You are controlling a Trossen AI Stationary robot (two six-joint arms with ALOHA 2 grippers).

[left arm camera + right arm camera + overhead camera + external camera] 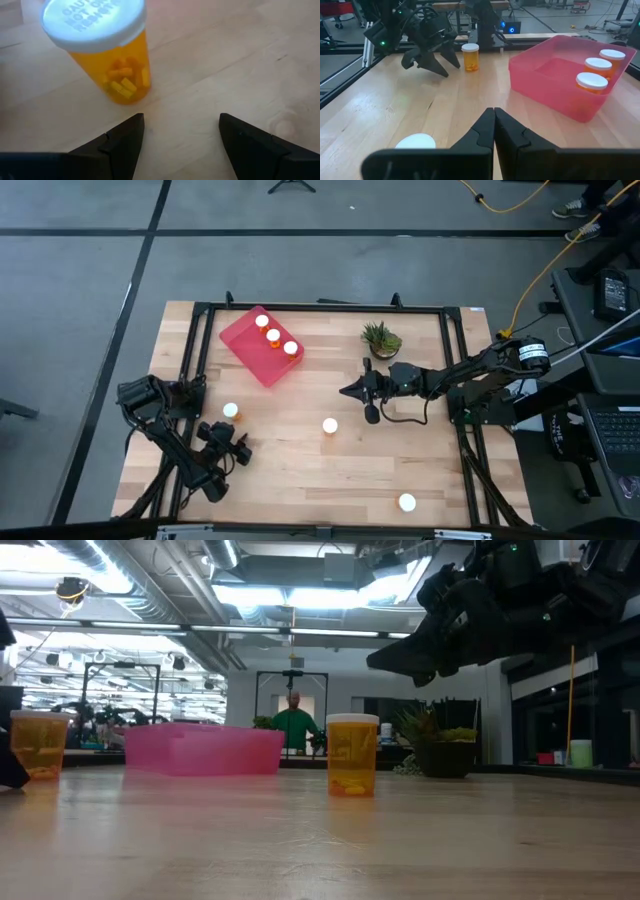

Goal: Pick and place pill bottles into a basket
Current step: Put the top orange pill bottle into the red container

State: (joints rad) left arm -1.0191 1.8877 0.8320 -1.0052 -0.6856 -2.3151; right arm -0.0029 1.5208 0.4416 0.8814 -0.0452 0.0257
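A: Which arm was nearer the pill bottle [230,411]?

B: The left gripper [181,131]. Its fingers were spread wide and held nothing. The bottle stood upright on the table [300,480], just ahead of the gap and offset to one finger's side, long axis vertical.

A: The right gripper [494,125]?

B: Fingers pressed together, empty, raised over mid-table. Another bottle [330,425] stood close by it.

A: The basket [245,355]?

B: Three bottles inside.

A: Legible writing?

B: Embossed cap lettering, only partly readable.

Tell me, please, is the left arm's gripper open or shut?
Open. In the left wrist view, the left gripper shows its jaws spread apart, bare table between them, just short of an upright pill bottle.
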